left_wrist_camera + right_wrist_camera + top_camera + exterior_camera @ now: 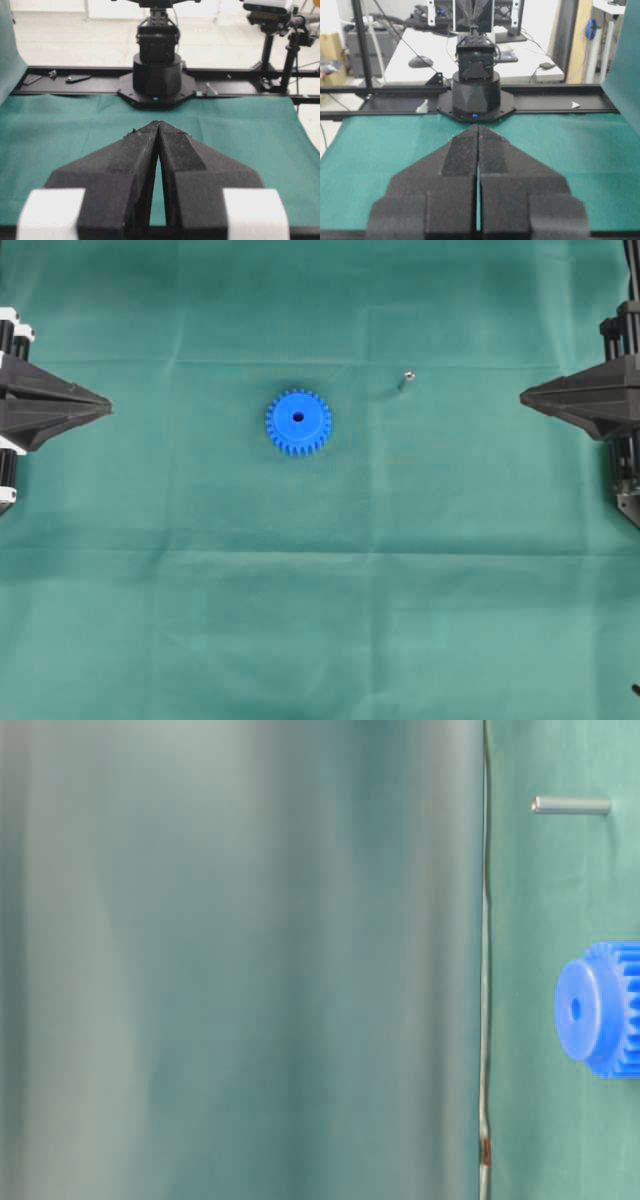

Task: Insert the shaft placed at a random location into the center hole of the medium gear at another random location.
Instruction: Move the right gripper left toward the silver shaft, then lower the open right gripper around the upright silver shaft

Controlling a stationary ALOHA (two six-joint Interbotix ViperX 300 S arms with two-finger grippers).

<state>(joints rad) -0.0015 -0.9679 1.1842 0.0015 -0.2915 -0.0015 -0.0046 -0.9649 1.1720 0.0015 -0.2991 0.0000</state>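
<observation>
The short silvery-grey metal shaft [404,381] stood upright on the green cloth [320,620] right of centre and a little toward the far edge in the overhead view, with its shiny end pointing up, so its long axis ran vertically. The bright blue plastic medium gear [298,422], round and toothed, sat flat to the left of the shaft and slightly nearer, well apart from it, its raised hub facing up and the dark center hole [298,417] unobstructed.

The right gripper [524,396] rested at the right edge of the cloth, its black wedge-shaped fingers pressed together to a single point aimed left across the table; its own wrist view showed the two pads [462,160] meeting along a thin seam, with nothing between them. The left gripper [108,406] mirrored it at the left edge, likewise pinched closed and empty, as its wrist view confirmed [159,125].

The shaft stood left of the right gripper's tip and just slightly farther back, and it was clearly nearer that arm than the left one, which had the gear between it and the pin. I judged the right arm the natural one to fetch the shaft; its jaws would need to spread first and then straddle the pin across its width.
</observation>
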